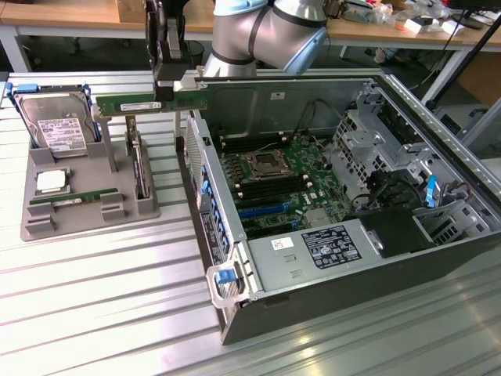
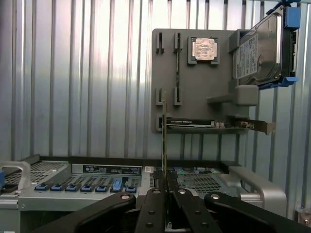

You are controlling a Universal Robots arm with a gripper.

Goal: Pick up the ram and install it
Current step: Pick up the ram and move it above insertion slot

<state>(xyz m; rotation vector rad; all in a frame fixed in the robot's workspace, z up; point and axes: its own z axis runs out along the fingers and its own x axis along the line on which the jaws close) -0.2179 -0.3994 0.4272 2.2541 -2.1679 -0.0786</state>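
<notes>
In the exterior view my gripper point(image 1: 167, 90) is shut on the ram point(image 1: 133, 103), a long green strip with a white label. I hold it level in the air, above the gap between the grey tray point(image 1: 39, 223) and the open computer case point(image 1: 235, 313). From the wrist view the held ram point(image 2: 164, 131) appears edge-on, rising from between the black fingers point(image 2: 151, 204). A second, similar green strip point(image 1: 66, 200) lies in a slot on the tray. Inside the case, the motherboard point(image 1: 301, 168) has long black memory slots point(image 1: 270, 189) beside the CPU socket.
The tray also carries a hard drive point(image 1: 55, 125) with blue rails, a square silver CPU point(image 1: 51, 182) and an upright card with a metal bracket point(image 1: 138, 160). The case's raised near wall has blue clips point(image 1: 211, 207). The table is ribbed metal point(image 1: 102, 298).
</notes>
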